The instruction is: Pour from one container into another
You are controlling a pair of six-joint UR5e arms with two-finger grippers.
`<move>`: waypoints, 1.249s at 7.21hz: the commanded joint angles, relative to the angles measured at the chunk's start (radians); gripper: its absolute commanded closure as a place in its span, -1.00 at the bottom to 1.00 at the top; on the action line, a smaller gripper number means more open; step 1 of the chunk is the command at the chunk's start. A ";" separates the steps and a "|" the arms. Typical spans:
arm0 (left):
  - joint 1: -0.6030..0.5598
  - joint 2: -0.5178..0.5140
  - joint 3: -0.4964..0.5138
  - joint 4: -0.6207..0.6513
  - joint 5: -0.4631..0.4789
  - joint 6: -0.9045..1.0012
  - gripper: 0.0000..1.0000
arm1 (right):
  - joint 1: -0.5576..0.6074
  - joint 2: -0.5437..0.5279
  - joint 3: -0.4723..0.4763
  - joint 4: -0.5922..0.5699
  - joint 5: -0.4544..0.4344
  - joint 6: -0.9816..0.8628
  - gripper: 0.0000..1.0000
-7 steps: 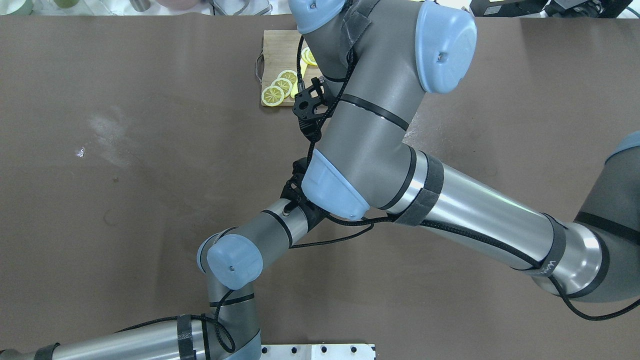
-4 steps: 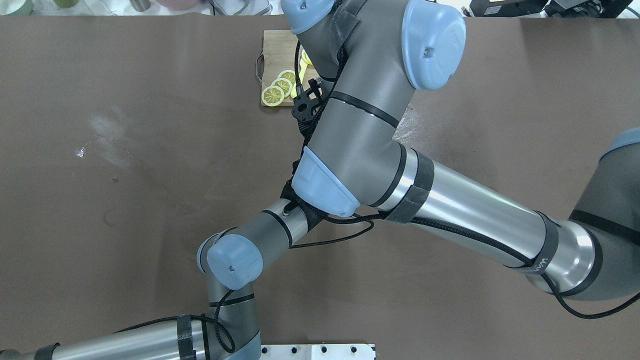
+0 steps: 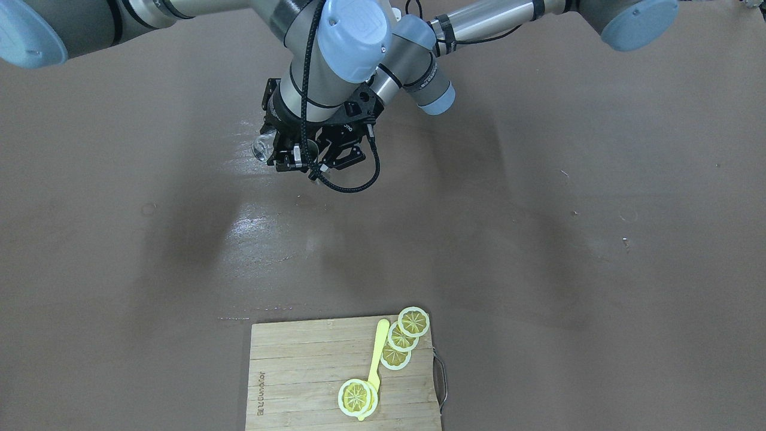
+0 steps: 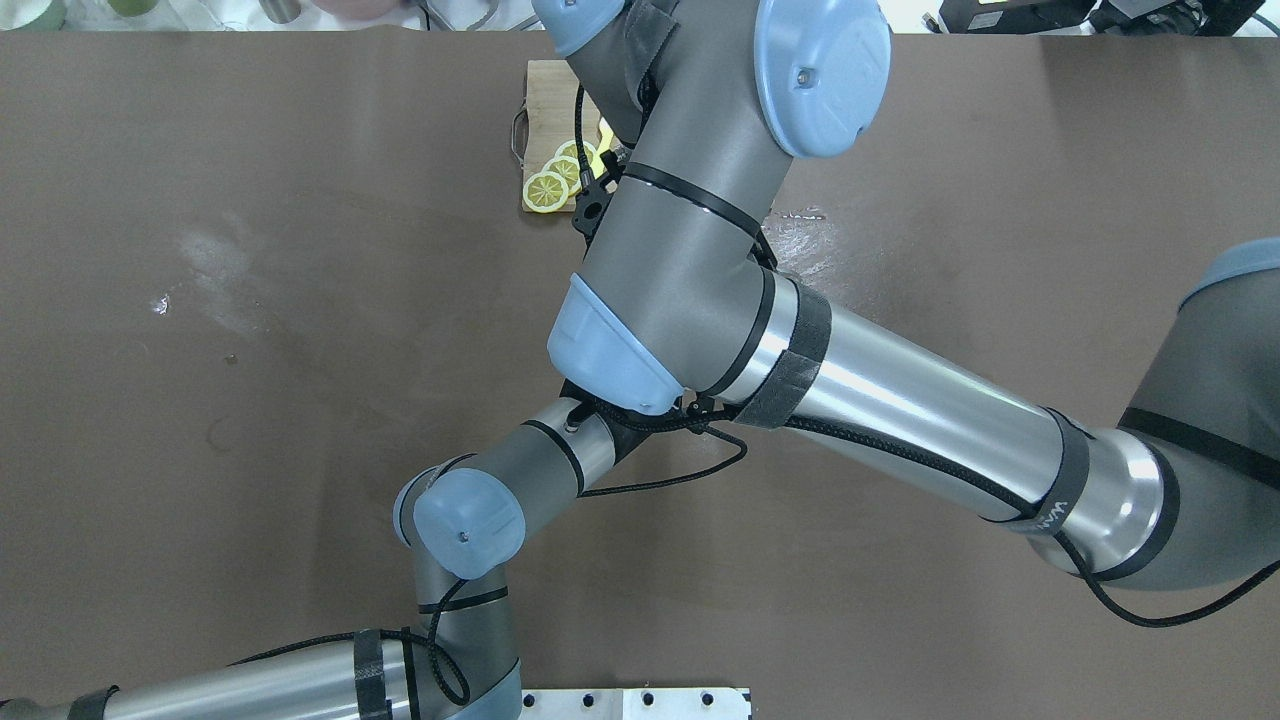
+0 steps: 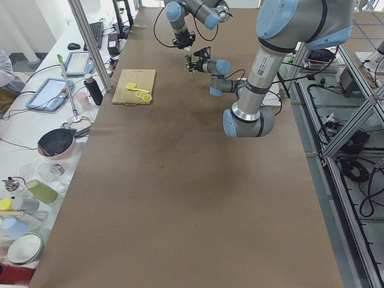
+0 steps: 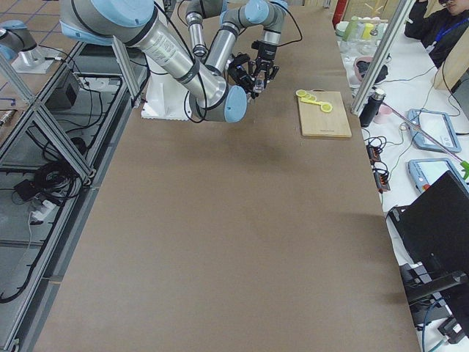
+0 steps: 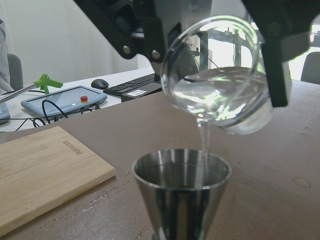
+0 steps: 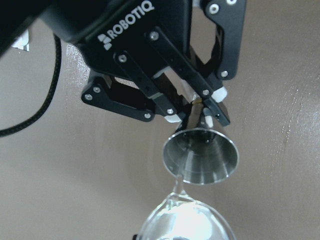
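Left wrist view shows you one clear cylindrical glass (image 7: 220, 97), clamped by right gripper (image 7: 217, 60), above one silver metal hourglass jigger (image 7: 181, 195); right wrist view adds left gripper (image 8: 197, 112) pinching it.

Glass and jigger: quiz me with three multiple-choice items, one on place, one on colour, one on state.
1. Where is the glass relative to the jigger?
A) above its mouth
B) beneath it
C) inside it

2. What colour are the slices on the board?
A) red
B) yellow
C) green

3. What state is the glass in?
A) upright, empty
B) lying down
C) tilted, pouring

Answers:
1 A: the left wrist view shows it just over the jigger's rim.
2 B: they look yellow in the front view.
3 C: a thin stream falls from its lip into the jigger.
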 commanded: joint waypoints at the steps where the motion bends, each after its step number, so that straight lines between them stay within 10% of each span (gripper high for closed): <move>1: 0.000 0.000 0.001 0.000 0.000 0.001 1.00 | 0.000 0.005 -0.006 -0.018 -0.015 -0.028 1.00; 5: 0.000 0.000 0.001 0.000 0.001 0.001 1.00 | 0.075 -0.037 0.054 0.034 0.043 -0.059 1.00; 9: 0.000 0.000 0.000 0.000 0.000 0.001 1.00 | 0.202 -0.199 0.317 0.036 0.137 -0.059 1.00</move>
